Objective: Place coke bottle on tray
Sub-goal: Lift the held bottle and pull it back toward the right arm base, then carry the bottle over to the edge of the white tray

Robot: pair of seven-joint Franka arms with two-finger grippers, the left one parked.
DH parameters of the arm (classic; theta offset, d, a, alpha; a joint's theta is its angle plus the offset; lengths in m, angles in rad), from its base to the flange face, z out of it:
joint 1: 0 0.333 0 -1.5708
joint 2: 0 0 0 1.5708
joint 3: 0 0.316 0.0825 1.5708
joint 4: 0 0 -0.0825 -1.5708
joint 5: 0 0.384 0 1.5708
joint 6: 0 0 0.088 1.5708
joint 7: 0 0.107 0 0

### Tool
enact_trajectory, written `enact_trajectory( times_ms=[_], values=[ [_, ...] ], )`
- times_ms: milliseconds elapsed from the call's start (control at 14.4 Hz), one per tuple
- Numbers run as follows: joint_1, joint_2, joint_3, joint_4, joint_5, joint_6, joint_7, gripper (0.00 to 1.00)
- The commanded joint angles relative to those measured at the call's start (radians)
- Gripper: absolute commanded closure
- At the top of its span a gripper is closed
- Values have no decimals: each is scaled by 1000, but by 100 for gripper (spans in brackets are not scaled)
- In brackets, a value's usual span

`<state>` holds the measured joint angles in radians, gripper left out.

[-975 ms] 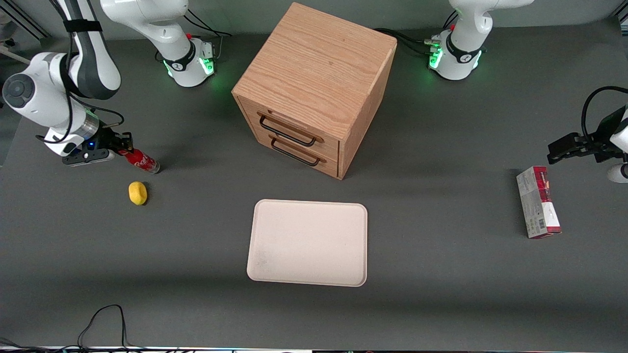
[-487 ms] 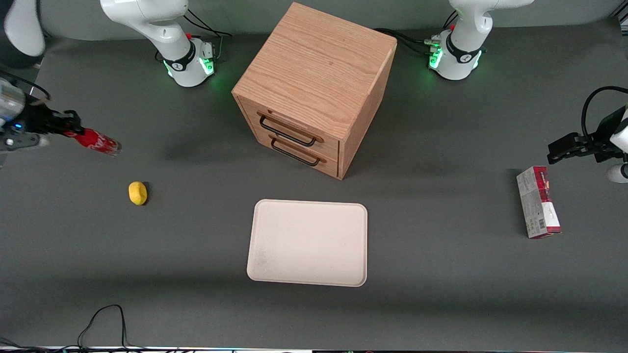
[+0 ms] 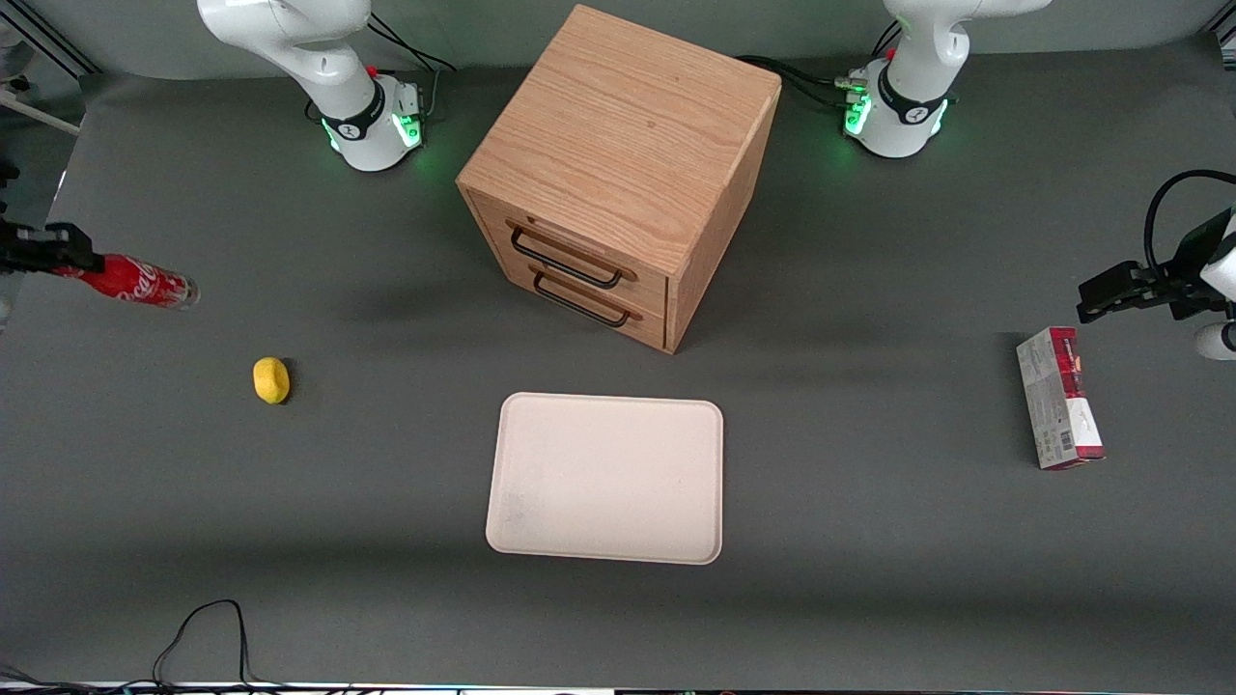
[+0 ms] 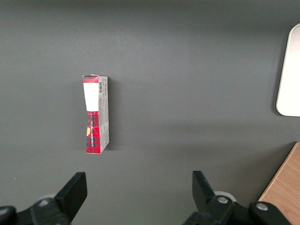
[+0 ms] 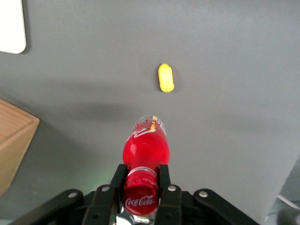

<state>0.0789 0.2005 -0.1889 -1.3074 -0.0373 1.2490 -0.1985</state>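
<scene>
My tool [image 5: 140,187] hangs at the working arm's edge of the counter [image 3: 869,598], clamped on the neck of the coke bottle [image 3: 135,283], which hangs nearly upright in the air, well apart from the tray [image 3: 606,477] with open counter between. Half a second ago bottle and tool were lower and nearer the lemon [image 3: 271,379]. The wooden cabinet [image 3: 618,174] stands farther from the front camera than the tray; the carton [image 3: 1059,398] lies toward the parked arm's end.

Glossy white shells are noted on the right arm [image 3: 319,48], its base ringed in black and lit green beside the wooden cabinet [image 3: 618,174]. Black cables are trailed from it. The gripper [image 5: 141,190] is black, with round screws set in its body.
</scene>
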Motion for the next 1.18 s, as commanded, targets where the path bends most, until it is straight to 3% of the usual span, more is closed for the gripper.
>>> enact_trajectory(
  times_ms=[0,278,627,1114],
  values=[
    [-1,118,96,161,22,-46,146,100],
    [15,417,317,422,10,9,518,100],
    [185,575,333,442,-50,294,780,100],
    [256,665,335,442,-72,473,864,100]
  ],
)
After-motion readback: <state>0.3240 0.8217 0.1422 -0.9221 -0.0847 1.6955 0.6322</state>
